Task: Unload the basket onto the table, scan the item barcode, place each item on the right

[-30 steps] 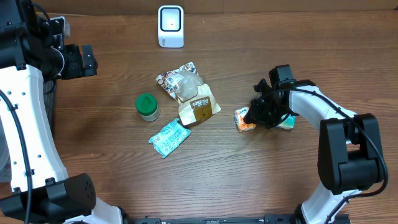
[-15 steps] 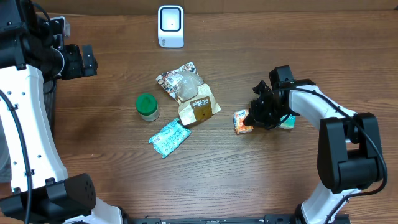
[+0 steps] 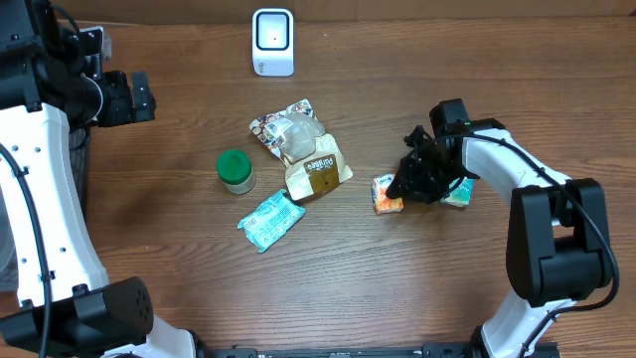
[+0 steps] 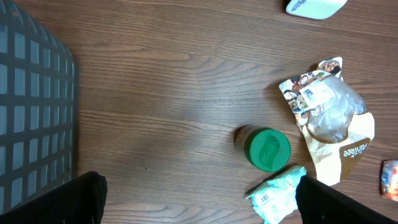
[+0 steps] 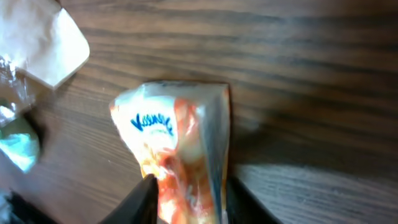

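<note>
Right wrist view: an orange-and-white packet [image 5: 180,149] lies on the bench [image 5: 311,74], its lower end between the fingers of the right end effector [image 5: 186,202].
Right end effector state: the fingers flank the packet closely; whether they pinch it cannot be told.
Packet place: just right of the bench's middle, about midway from near edge to far.
Step in hand: probably securing the packet.
Left end effector [image 4: 202,205]: spread wide, empty, by the left edge.
Scanner [image 3: 272,42]: at the far edge, well apart from the packet.
Next move: a firm grip, a lift, then the barcode turned toward the scanner.

Left hand [image 3: 137,96] raised far left, spread wide; right hand [image 3: 405,185] low, fingers narrowly parted, grip unclear.
</note>
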Robot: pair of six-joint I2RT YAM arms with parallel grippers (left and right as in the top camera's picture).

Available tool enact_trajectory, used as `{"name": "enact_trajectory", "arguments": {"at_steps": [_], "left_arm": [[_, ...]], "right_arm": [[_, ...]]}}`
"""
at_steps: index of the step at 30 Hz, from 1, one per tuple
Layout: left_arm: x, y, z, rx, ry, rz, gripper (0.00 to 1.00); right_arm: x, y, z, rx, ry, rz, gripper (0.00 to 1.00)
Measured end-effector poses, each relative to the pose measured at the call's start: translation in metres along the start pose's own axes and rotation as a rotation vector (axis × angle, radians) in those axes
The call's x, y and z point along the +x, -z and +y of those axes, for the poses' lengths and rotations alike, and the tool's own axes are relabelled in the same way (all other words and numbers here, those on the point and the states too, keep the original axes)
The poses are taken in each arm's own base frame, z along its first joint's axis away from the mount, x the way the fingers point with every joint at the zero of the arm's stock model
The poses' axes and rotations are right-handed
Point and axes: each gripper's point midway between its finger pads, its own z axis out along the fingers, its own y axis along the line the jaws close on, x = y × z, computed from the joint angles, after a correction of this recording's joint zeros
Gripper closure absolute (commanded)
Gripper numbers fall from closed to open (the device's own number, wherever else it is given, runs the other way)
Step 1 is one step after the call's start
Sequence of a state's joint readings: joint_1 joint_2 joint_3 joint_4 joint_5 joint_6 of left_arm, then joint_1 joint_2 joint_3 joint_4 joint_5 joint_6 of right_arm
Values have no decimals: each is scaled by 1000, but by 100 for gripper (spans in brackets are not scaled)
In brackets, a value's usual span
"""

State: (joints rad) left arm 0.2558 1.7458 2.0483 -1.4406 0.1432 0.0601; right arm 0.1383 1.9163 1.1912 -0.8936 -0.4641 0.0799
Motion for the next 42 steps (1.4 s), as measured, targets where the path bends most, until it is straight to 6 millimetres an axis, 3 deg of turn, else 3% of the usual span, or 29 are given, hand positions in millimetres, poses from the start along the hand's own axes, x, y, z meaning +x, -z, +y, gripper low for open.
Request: {"name": "enact_trajectory", "arguments": {"at_steps": [5,9,23,28,30,37,42], "left_arm": [[0,0,0,0,0,0,0],[0,0,0,0,0,0,0],[0,0,0,0,0,0,1],[0,0,0,0,0,0,1],[0,0,0,0,0,0,0],[0,0,0,0,0,0,0],[0,0,0,0,0,0,0]], "right_arm": [[8,0,-1,7,-18,30,64],[10,0,-5,29,-29,38,71],[2,-4,-7,26,-27,-2,73],[4,-11,-9,12,-38,-10,89],[5,-11,-7,-1,-41,-6,96],[7,-11,-2,-32,-62,3,96],[14,-6,21,-180,-61,44,96]]}}
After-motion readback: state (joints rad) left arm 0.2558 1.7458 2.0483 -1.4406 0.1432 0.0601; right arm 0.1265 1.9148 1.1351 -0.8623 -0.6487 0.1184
